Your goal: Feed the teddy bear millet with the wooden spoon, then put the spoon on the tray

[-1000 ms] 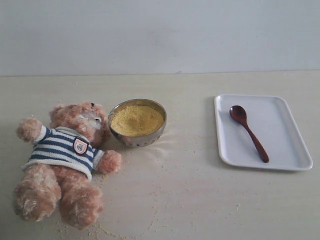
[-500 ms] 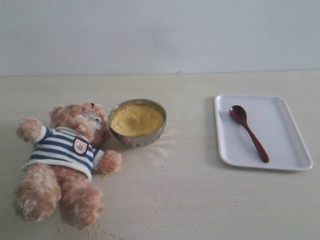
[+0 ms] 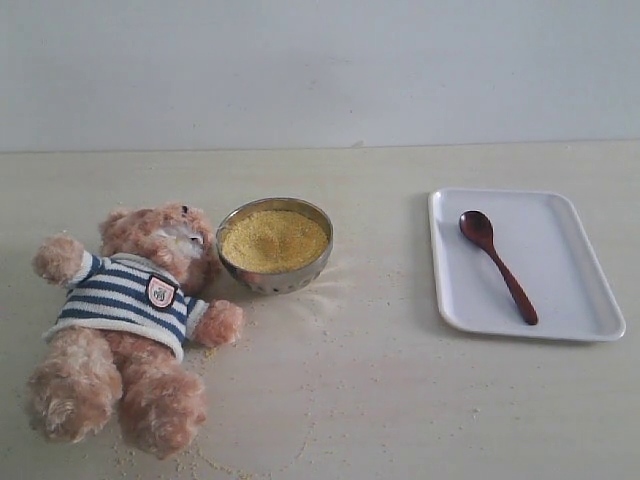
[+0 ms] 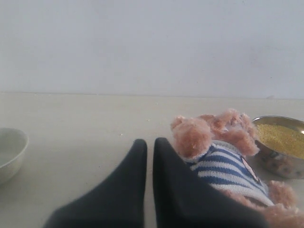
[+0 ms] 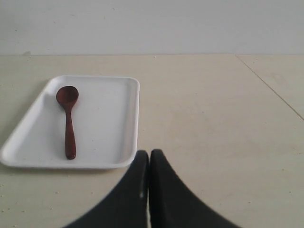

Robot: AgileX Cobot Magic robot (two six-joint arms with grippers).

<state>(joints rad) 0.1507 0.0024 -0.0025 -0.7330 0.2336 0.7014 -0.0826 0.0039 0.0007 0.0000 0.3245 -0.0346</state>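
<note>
Nothing has moved over the last second: every thing on the counter lies just where it lay, and neither arm shows in the exterior view.

The bear, the biggest item, lies on its back at the left, its head touching or almost touching the steel bowl. The tray sits well apart at the right. The bowl is full of millet, and stray grains are scattered on the counter near the bowl and beside the bear's legs. The spoon lies flat inside the tray, aslant, its small bowl toward the far wall, and nothing touches it.

The left jaws are pressed together on nothing, well above the counter and short of the bear. The right jaws are likewise together and empty, near the tray's near edge and short of the spoon. A pale dish shows at the edge of the left wrist view.

My reading is that this stillness marks either the start or the end of the task. The spilled grains hint that feeding has been done and the spoon is already set down, but the pictures do not settle it. If feeding is not yet done, the right jaws must first part and take the handle.

Only the shirt's shield badge bears marks, and they are too small to read. I see no brand or label elsewhere.
</note>
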